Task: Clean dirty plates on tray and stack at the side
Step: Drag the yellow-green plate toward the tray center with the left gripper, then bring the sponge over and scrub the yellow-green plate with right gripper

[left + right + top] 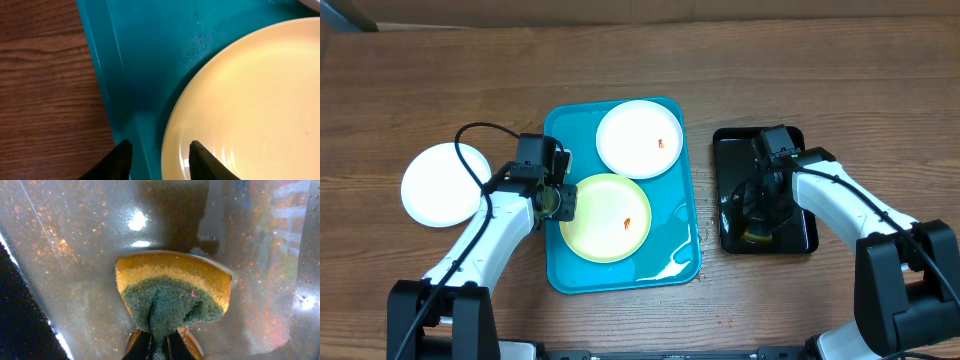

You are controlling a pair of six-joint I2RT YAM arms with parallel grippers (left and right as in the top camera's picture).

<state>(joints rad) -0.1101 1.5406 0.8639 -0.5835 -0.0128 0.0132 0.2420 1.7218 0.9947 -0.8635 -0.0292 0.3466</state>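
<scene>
Right claw [160, 347] pinches a sponge [172, 295] down onto the black tray [75, 255], likely wetting it. Left claw [160, 160], parted, straddles the rim of the yellow-green plate [250, 110], seemingly to steady it on the turquoise tray [145, 60]; beyond, a smeared white plate [638, 139] waits.

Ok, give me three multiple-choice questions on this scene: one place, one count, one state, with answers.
1. Where is the clean white plate? A on the table, left of the blue tray; B on the blue tray; C stacked on another plate.
2. How many plates lie on the blue tray? A one; B two; C three.
3. The right end effector is: A open, empty; B shut on a plate; C shut on a sponge.
Answers: 1 A, it lies on bare wood. 2 B, a smeared white plate and a yellow plate. 3 C, the sponge is pinched in it, over the black tray.
</scene>
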